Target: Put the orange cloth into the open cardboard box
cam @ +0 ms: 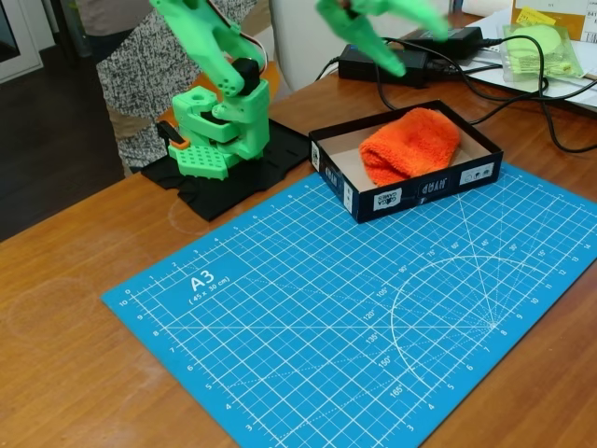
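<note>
Cloth point(410, 145) lies inside box point(407, 159), far right of mat point(364, 308). Gripper point(396, 42) above box, fingers parted, holding nothing.

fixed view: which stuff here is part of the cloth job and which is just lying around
Part of the job:
orange cloth, lying inside the box
open cardboard box
tool

Lying about:
blue cutting mat
black power adapters
wrapped yellow-green cloth
cables
</note>
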### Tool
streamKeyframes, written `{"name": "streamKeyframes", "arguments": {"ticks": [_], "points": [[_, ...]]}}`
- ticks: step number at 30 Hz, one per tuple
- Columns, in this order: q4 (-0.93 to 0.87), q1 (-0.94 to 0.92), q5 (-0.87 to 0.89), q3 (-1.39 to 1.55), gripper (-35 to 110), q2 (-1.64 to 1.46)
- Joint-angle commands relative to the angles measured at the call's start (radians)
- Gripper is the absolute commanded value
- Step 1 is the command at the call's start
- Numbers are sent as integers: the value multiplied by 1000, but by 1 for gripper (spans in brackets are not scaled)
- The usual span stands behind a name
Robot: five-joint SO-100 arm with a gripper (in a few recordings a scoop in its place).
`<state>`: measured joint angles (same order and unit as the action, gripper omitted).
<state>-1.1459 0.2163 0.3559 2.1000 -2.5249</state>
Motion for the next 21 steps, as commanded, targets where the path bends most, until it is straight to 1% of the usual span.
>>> {"name": "streamKeyframes", "arguments": {"ticks": [1,4,7,9,12,14,16,18,21], "points": [[11,-60,41,75,0,-78],[69,-97,9,219,0,-107],[184,-161,-75,456,0,-236],[212,-201,-166,630,0,-420],[103,-262,-275,881,0,-859],[100,-295,-255,902,0,-796],[97,-314,-270,983,0,-851],[91,-344,-256,985,0,-851],[69,-334,-253,986,0,-851]]}}
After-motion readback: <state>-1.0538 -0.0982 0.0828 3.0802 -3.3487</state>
